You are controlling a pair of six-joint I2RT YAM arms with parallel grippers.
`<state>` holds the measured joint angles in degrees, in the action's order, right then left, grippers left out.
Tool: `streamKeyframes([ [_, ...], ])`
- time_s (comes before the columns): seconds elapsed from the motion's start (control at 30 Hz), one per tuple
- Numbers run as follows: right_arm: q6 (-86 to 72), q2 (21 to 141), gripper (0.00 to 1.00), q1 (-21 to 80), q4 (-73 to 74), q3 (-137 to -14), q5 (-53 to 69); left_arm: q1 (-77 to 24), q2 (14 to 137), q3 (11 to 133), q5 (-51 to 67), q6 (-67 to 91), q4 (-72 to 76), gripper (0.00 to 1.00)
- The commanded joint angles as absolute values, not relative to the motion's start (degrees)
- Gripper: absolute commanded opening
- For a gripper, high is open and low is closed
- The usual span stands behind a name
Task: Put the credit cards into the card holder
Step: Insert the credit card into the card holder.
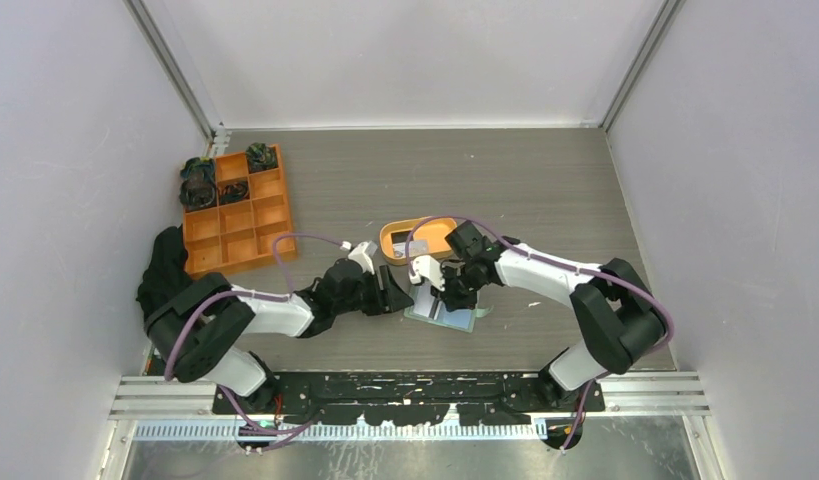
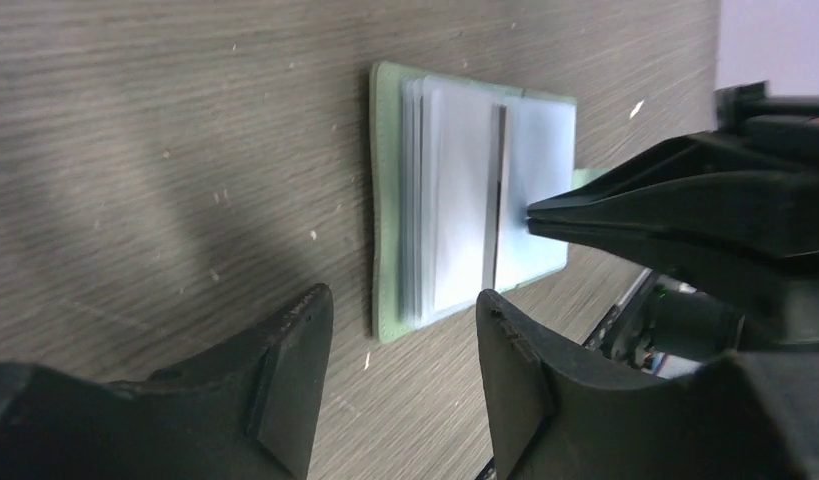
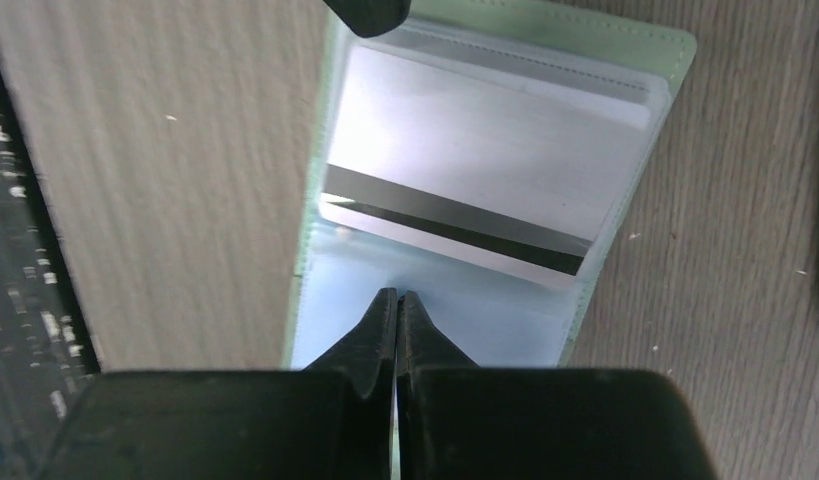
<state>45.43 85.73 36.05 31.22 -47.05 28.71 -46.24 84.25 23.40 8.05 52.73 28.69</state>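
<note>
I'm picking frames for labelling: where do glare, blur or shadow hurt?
Right wrist: glare washes out the card in the card holder; right gripper a soft black mass. Left wrist: left gripper out of focus, shadow bands on the table. Top external: even light, card holder tiny.

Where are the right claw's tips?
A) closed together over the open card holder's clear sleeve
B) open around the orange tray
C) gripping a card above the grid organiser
A: the right claw, tips together, sits over the card holder, beside the striped card.

A robotics lab cell: blank white panels [image 1: 75, 120] enclose a grey wood-grain table [image 1: 545, 180]
</note>
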Motion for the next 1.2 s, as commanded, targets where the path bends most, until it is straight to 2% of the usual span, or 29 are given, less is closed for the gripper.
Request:
streamKeyframes([
  [0.0, 47.5, 86.7, 0.01, 37.5, 25.3, -47.8, 20.2, -45.2, 89.2, 22.7, 12.7, 57.2, 39.4, 0.57],
  [0.23, 43.8, 89.6, 0.01, 39.6, 20.5, -48.5, 15.8, -45.2, 94.4, 23.7, 12.6, 58.9, 38.6, 0.60],
  [0.5, 41.4, 89.8, 0.02, 41.4, 21.2, -50.3, 18.1, -45.3, 96.4, 23.8, 13.8, 60.7, 42.3, 0.58],
  [0.73, 38.7, 89.7, 0.03, 41.5, 22.2, -51.4, 20.0, -45.8, 98.1, 23.9, 13.4, 63.7, 47.8, 0.42],
  [1.03, 36.6, 90.1, 0.05, 41.2, 24.0, -52.8, 21.0, -48.1, 95.7, 24.7, 9.6, 64.8, 46.7, 0.30],
  [1.17, 36.2, 90.1, 0.05, 40.5, 25.0, -53.4, 21.5, -48.4, 94.0, 25.3, 9.1, 64.6, 45.3, 0.19],
])
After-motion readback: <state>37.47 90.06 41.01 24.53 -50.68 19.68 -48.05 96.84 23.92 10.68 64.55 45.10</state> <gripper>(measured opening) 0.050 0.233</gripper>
